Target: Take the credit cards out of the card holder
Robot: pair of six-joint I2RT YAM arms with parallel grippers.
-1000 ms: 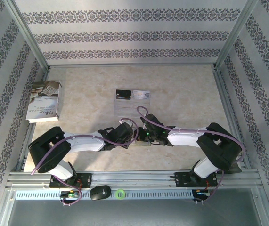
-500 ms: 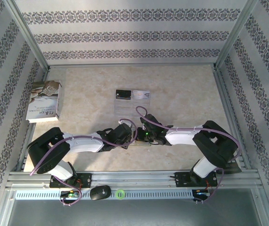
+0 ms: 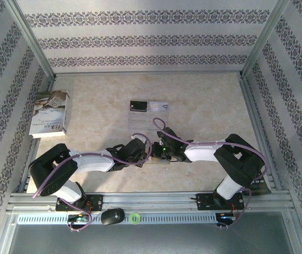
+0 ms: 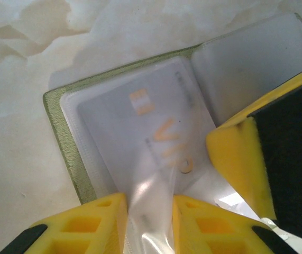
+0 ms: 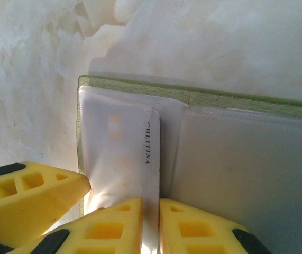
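Observation:
The card holder [image 4: 61, 138] lies open on the table, green edged with clear pockets [image 5: 235, 159]. A white card [image 4: 140, 132] with orange print sits in its left pocket. My left gripper [image 4: 149, 205] is part open over the clear pocket film at the near edge. My right gripper [image 5: 151, 209] is part open around the edge of a white card [image 5: 152, 169] printed with dark letters. Both grippers meet over the holder at the table's middle front, left gripper [image 3: 145, 152] and right gripper [image 3: 159, 152]. A black card [image 3: 138, 107] and a silvery card [image 3: 159, 106] lie further back.
A clear plastic sheet [image 3: 140, 123] lies under and in front of the two loose cards. A white-grey book [image 3: 49, 114] lies at the far left. The right gripper's yellow finger [image 4: 240, 153] crowds the left wrist view, and the left gripper's finger [image 5: 29, 196] stands close beside the right.
The right arm's elbow has drawn in a little to the left. Both grippers have stayed at the card holder.

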